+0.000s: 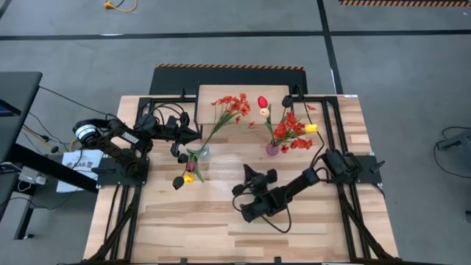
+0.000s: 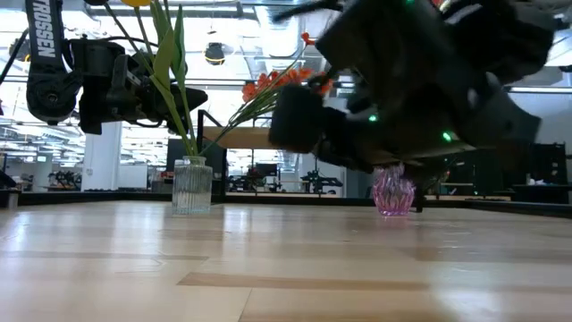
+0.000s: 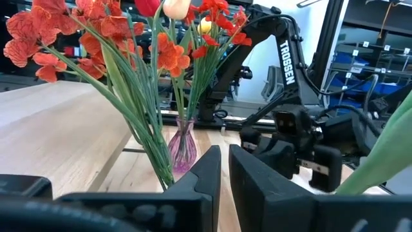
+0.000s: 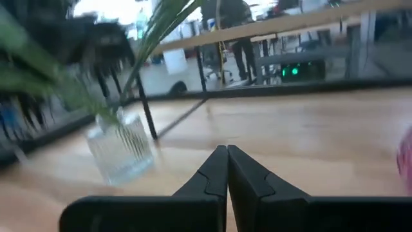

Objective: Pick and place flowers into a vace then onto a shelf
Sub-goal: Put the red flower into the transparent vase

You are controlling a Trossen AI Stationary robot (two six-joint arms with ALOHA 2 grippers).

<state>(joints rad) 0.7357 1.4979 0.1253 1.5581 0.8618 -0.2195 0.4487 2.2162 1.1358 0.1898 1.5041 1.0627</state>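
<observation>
A clear ribbed vase (image 1: 200, 153) (image 2: 192, 185) (image 4: 119, 151) stands left of the table's middle. It holds a red-orange blossom spray (image 1: 232, 107) leaning over the shelf (image 1: 221, 94), and maroon and yellow tulips (image 1: 185, 177) drooping toward the near side. A pink vase (image 1: 272, 149) (image 2: 393, 192) (image 3: 182, 145) to its right holds red, yellow and cream flowers (image 1: 291, 131). My left gripper (image 1: 195, 135) (image 3: 224, 169) hovers beside the clear vase's stems, with a narrow gap between its fingers and nothing in it. My right gripper (image 1: 246, 173) (image 4: 227, 154) is shut, low over the table's middle, pointing between the two vases.
The shelf's wood top stands at the table's far edge, with black legs and frame rails (image 1: 331, 110) around it. A small red blossom (image 1: 252, 124) stands up on a stem between the vases. Bare planks (image 1: 221, 228) stretch along the near side.
</observation>
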